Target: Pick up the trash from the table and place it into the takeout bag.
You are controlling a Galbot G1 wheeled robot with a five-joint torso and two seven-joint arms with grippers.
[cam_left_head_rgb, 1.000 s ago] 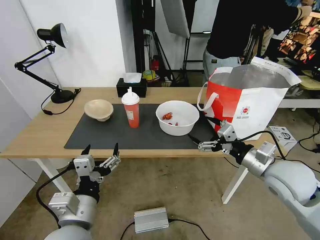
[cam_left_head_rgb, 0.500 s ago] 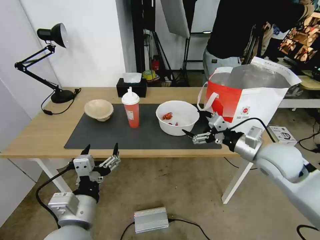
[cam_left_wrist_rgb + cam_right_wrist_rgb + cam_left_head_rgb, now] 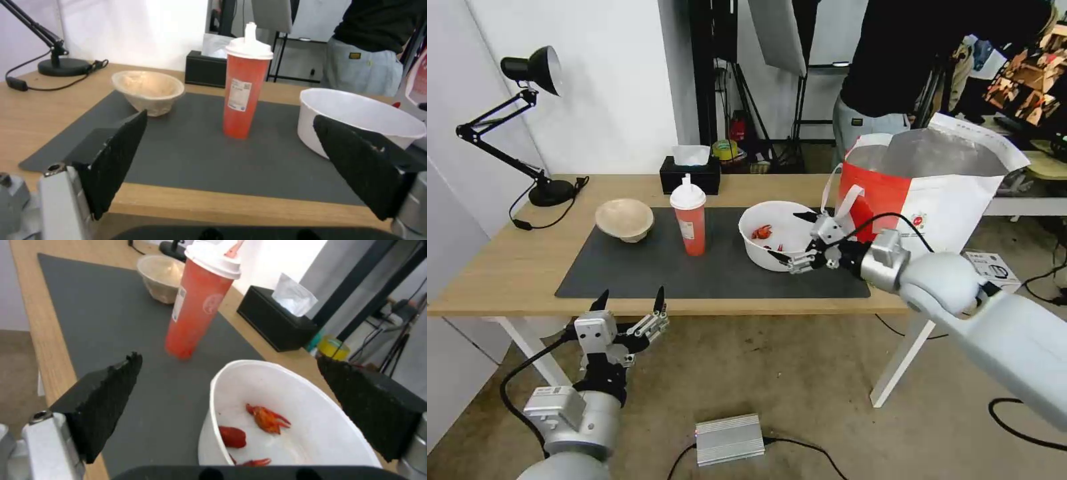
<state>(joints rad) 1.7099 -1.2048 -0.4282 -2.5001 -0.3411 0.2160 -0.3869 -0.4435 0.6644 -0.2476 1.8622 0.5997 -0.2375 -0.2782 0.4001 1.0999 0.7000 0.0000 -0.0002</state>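
The wide white bowl (image 3: 774, 217) with red scraps (image 3: 762, 232) sits on the dark mat (image 3: 647, 267) of the table (image 3: 500, 267). My right gripper (image 3: 784, 234) is open at the bowl's right side, one finger above the rim and one at its near wall; the right wrist view shows the bowl (image 3: 285, 400) between the spread fingers. The red cup (image 3: 688, 220) stands mid-mat and the beige bowl (image 3: 624, 219) sits to its left. At the table's right end the takeout bag (image 3: 934, 193) stands open. My left gripper (image 3: 632, 297) is held open in front of the front edge, above table height.
A black desk lamp (image 3: 527, 73) stands at the back left and a black tissue box (image 3: 690, 175) behind the cup. A person stands behind the table near the bag. A silver box (image 3: 730, 439) lies on the floor.
My right arm has swung left from the front edge beside the bag to the white bowl's right rim. The left arm has not moved.
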